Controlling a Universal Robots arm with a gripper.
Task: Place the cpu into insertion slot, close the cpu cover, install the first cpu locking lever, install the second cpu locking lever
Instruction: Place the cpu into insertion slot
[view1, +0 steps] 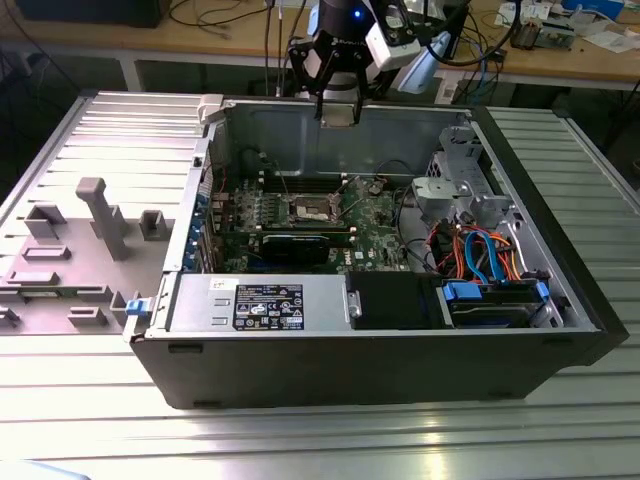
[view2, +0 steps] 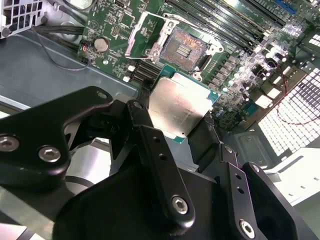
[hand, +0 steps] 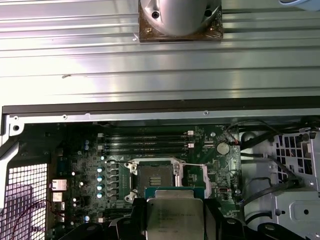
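Observation:
My gripper (view2: 177, 119) is shut on the cpu (view2: 181, 104), a flat square chip with a silver-grey top, its black fingers (view2: 150, 137) pressing two opposite edges. In the exterior view the gripper (view1: 338, 118) hangs above the rear wall of the open computer case, well above the motherboard. The insertion slot (view2: 187, 47) lies bare and open on the green board, apart from the chip. The cpu cover (view2: 145, 34) is swung open to one side of the slot. In the first wrist view the cpu (hand: 175, 220) sits just short of the insertion slot (hand: 152, 177), with the cpu cover (hand: 194, 176) beside it.
A grey power-supply box (view1: 260, 303) lines the case's front wall. A drive bay with blue and orange cables (view1: 490, 258) fills the exterior view's right. A long black card (view1: 295, 246) and memory slots (hand: 145, 142) flank the socket. A grey fixture (view1: 100, 215) stands outside, on the left.

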